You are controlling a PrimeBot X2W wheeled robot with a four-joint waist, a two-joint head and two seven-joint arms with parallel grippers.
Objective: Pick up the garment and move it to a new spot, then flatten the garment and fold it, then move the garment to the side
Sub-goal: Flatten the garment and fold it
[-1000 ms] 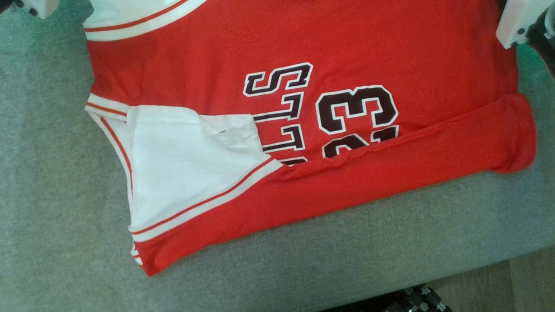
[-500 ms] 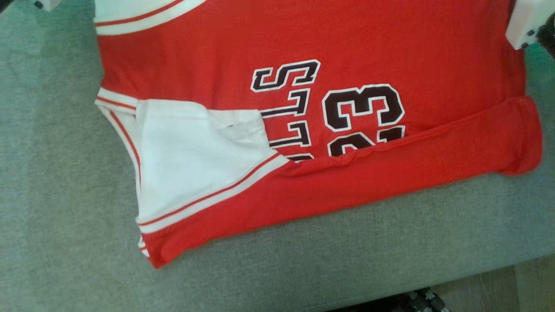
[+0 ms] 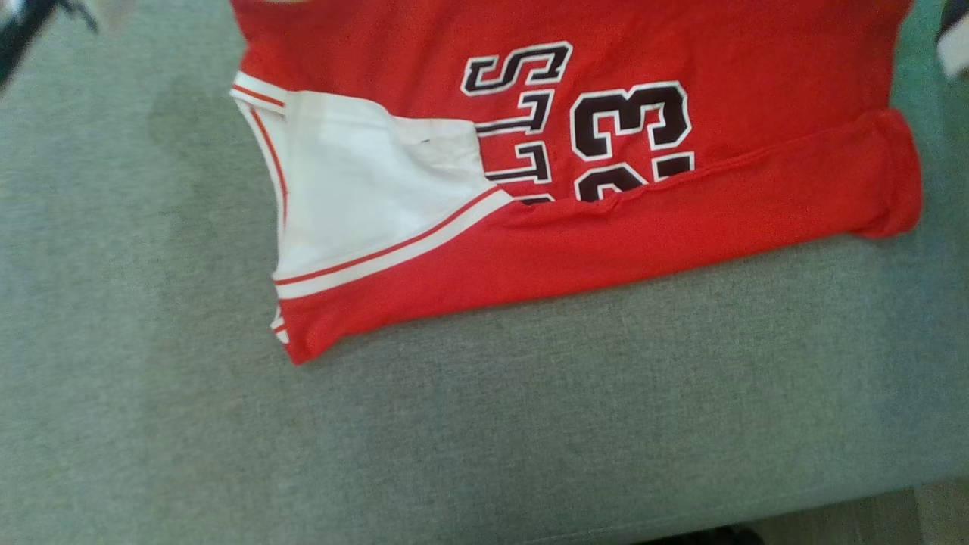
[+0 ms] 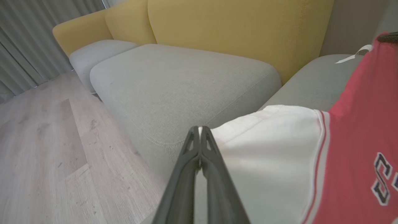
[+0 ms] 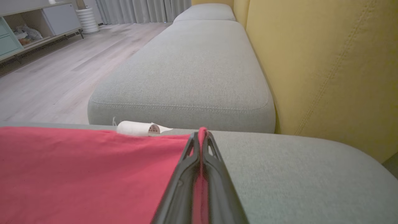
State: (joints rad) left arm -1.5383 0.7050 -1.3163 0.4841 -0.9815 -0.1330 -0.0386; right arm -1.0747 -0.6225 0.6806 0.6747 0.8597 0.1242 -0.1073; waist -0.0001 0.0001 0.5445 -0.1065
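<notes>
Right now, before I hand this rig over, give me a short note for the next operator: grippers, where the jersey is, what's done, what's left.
Left gripper: shut, apparently pinching the white shoulder edge of the garment.
Right gripper: shut on the garment's red edge.
Garment: spread on the grey sofa cushion, lettering up.
Done: the near long side is folded over the lettering as a red band.
Left: finish folding, then move it to the side.
</notes>
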